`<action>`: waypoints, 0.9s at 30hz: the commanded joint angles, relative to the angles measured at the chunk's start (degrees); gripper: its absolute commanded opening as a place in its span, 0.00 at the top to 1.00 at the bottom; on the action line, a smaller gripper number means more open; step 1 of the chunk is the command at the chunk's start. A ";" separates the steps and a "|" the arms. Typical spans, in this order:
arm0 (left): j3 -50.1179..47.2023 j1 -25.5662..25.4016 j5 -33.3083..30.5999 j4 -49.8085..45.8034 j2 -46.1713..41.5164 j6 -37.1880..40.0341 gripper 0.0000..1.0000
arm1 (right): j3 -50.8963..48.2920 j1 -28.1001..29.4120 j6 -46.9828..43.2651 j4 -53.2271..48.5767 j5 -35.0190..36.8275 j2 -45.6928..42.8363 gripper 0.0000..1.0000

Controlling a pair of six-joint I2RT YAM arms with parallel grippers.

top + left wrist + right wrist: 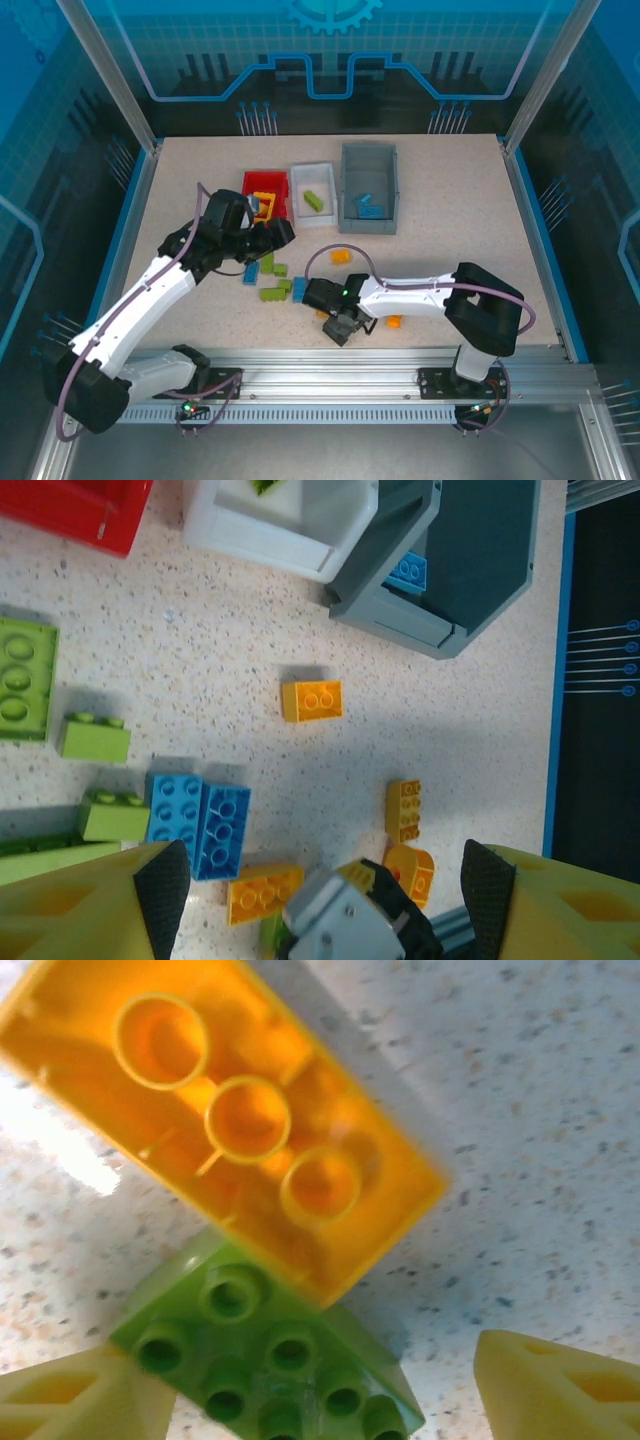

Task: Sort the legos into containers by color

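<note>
At the right gripper: jaws apart, clamped on nothing, straddling a green brick with an upturned orange brick propped on it. Possibly brushing the green one on its left side, hard to tell. At the left gripper: wide open, empty, above the loose bricks, just short of the red bin, white bin and grey bin. Risk on closing here: both colours lifted together, or the orange one knocked away. Risk too of the arms colliding, both working one pile.
</note>
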 commanded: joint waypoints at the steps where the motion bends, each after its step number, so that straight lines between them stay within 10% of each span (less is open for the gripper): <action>1: -1.45 -0.47 1.84 0.12 -2.76 -2.01 0.24 | 0.06 -3.29 -0.54 -0.51 -0.61 0.84 0.32; 17: -3.87 -1.83 8.67 8.88 -3.62 -6.75 0.23 | -4.15 -11.73 1.53 0.17 -2.82 -8.35 0.71; 27: 0.19 -1.83 -7.41 1.95 -6.72 -5.87 0.23 | 20.20 -15.76 2.08 -0.20 -1.34 -0.86 0.74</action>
